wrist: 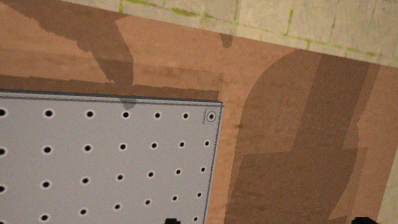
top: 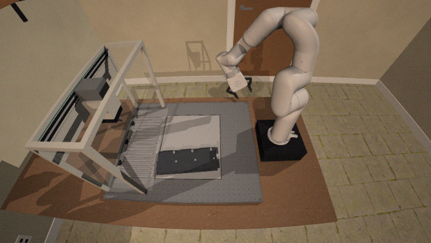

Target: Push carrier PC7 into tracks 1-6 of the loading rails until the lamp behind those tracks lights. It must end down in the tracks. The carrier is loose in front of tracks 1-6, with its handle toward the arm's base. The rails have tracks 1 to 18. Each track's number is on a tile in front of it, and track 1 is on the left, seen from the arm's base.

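Observation:
Carrier PC7 (top: 188, 161) is a dark flat block. It lies on the pale plate (top: 194, 130) in front of the near end of the loading rails (top: 142, 146), with its handle end toward the arm's base. It is apart from the rails' slots as far as I can tell. My gripper (top: 240, 92) (wrist: 267, 222) is open and empty. It hangs high over the far right corner of the grey perforated board (top: 237, 182) (wrist: 100, 160), well away from the carrier. In the wrist view only the two fingertips show at the bottom edge. The lamp behind the tracks is too small to make out.
A tall pale frame (top: 91, 121) with a grey box on a beam stands over and behind the rails at the left. The arm's black pedestal (top: 282, 149) stands right of the board. Brown table top (wrist: 300, 125) surrounds the board.

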### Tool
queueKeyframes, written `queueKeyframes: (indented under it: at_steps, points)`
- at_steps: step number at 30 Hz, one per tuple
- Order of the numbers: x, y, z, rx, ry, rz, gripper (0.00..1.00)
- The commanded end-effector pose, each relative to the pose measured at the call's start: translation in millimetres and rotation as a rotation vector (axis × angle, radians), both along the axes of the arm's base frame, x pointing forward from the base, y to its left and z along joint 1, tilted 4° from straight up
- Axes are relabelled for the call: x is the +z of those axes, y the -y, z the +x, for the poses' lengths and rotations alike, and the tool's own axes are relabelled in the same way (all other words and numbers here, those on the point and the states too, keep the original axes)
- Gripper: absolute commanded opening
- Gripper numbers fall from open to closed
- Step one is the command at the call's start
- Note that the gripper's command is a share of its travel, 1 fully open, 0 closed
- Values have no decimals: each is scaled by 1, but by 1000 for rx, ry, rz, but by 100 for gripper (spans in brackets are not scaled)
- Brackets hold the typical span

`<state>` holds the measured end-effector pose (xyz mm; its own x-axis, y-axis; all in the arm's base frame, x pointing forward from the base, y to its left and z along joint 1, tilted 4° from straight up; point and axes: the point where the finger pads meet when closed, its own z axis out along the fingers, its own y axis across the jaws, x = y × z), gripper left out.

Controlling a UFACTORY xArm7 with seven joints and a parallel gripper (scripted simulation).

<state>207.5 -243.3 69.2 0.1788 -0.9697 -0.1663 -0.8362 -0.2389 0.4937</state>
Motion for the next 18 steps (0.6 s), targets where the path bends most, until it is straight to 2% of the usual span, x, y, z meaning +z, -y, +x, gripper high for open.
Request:
queueKeyframes:
  at_steps: [1,17,18]
  points:
    - [1,1,1,0,3,-2,100]
    - [1,1,1,0,3,-2,100]
    - [1,0,6,31,10,9,100]
